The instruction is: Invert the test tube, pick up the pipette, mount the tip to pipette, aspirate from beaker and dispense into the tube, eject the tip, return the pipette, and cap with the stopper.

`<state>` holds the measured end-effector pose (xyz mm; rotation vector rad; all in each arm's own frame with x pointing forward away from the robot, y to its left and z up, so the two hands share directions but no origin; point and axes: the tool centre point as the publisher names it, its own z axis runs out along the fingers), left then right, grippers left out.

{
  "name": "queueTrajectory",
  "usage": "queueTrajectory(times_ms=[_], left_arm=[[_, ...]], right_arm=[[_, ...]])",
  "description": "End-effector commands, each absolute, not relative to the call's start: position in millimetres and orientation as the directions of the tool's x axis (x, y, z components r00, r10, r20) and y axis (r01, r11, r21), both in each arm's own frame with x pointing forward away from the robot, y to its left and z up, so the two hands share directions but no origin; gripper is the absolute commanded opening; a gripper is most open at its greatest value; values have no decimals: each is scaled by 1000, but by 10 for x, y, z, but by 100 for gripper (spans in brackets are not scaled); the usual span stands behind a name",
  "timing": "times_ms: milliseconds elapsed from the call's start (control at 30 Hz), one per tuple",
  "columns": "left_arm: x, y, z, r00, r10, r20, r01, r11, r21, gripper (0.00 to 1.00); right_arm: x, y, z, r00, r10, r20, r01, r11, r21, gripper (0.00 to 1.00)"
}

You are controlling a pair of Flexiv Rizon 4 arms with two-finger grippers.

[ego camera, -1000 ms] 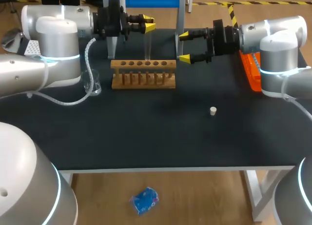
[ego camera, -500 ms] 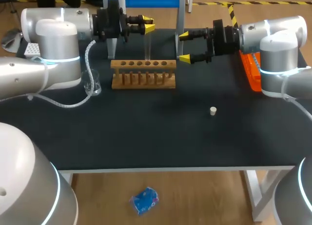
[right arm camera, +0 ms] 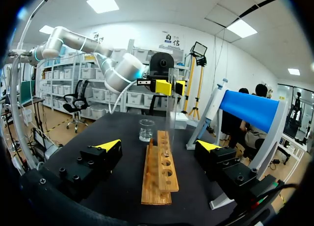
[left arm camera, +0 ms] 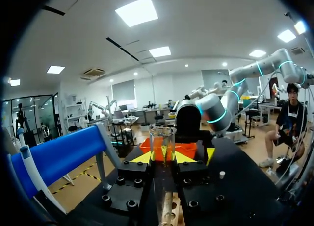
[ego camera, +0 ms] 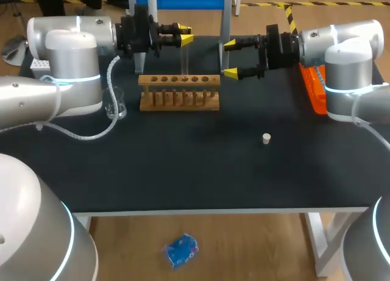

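My left gripper [ego camera: 184, 35] is shut on a clear test tube [ego camera: 184, 56] that hangs upright over the wooden rack [ego camera: 178, 93], its lower end at the rack's top near a hole. In the left wrist view the test tube [left arm camera: 162, 146] stands between the yellow fingertips, with the rack [left arm camera: 169, 213] below. My right gripper [ego camera: 230, 58] hangs open just right of the rack, nothing between its fingers. In its own view the right gripper [right arm camera: 159, 146] faces the rack [right arm camera: 159, 169], with the tube [right arm camera: 172, 101] in my left gripper [right arm camera: 167, 87] beyond. A white stopper [ego camera: 266, 138] lies on the mat. The pipette [right arm camera: 213, 106] leans on the blue stand [right arm camera: 250, 111].
A glass beaker [ego camera: 114, 104] stands left of the rack, under my left arm. An orange tip box [ego camera: 314, 89] sits at the table's right edge under my right arm. A white tip box [ego camera: 39, 63] is at the far left. The stand's legs [ego camera: 139, 58] rise behind the rack.
My left gripper has sunk slightly with the test tube, bringing its lower end down to the rack's top. The right arm has not moved.
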<state>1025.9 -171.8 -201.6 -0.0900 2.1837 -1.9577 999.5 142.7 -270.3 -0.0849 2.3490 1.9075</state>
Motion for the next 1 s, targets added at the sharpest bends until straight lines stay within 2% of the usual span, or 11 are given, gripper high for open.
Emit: queueTrajectory(times_ms=[33, 1000], left_arm=[[10231, -1714, -2031, -975, -188, -115, 95, 116, -989, 0], [10213, -1796, -2234, -977, -175, -118, 97, 124, -988, 0]], right_arm=[[10001, 1424, -2709, -992, 27, -124, -116, 206, 972, 100], [10001, 1424, -2709, -992, 27, -124, -116, 206, 972, 100]])
